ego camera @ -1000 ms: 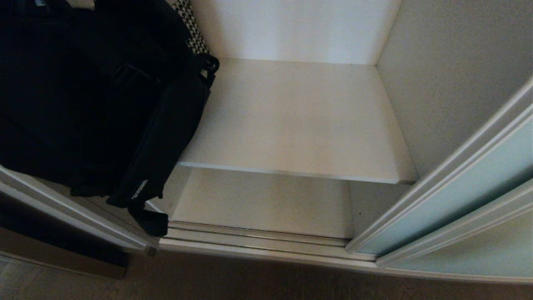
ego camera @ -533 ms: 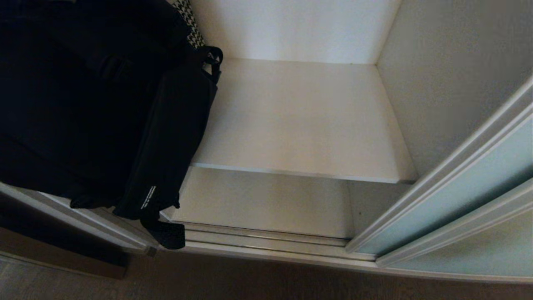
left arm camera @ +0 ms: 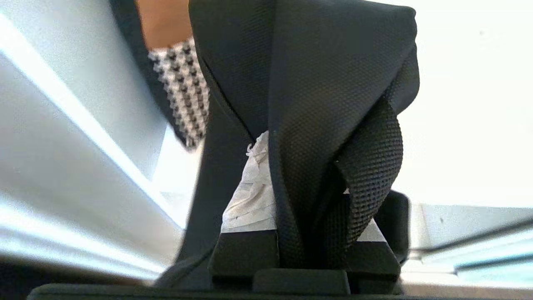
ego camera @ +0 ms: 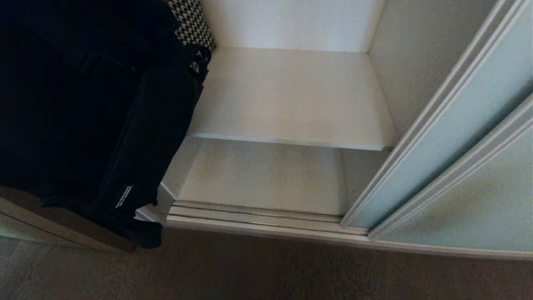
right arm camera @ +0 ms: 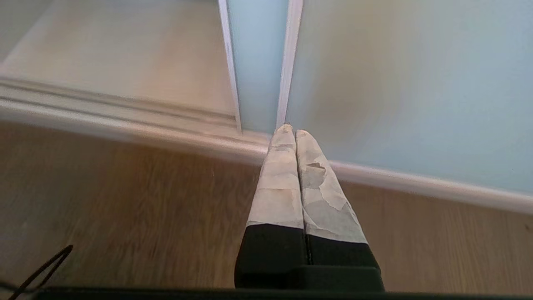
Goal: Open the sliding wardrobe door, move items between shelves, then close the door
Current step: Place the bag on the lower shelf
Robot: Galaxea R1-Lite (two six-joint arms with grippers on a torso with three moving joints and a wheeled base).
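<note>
the wardrobe stands open, its sliding wardrobe door (ego camera: 420,137) of pale mint frosted glass in a cream frame pushed to the right of the upper shelf (ego camera: 291,100). that off-white board is bare, with plain white walls behind and to its right. directly below the upper shelf lies a 2nd board, the lower shelf (ego camera: 262,179), and in front of that run the cream floor tracks (ego camera: 254,216). brown wood-grain floor (ego camera: 266,271) spreads in front of the tracks.

the black bag (ego camera: 137,137) hangs at the left edge of the upper shelf, its lower end dropping past the shelf's front edge down to the floor level; a tiny white label (ego camera: 123,196) shows near its bottom. a houndstooth cloth (ego camera: 189,25) peeks out behind the bag at the shelf's back left corner.

the left gripper (left arm camera: 306,208) is clamped on a fold of the bag's strap (left arm camera: 333,125), its taped fingers (left arm camera: 250,200) pinching the black webbing.

the right gripper (right arm camera: 295,135) hangs low over the floor in front of the door's bottom rail, its 2 taped fingers (right arm camera: 279,179) pressed together, holding nothing.
</note>
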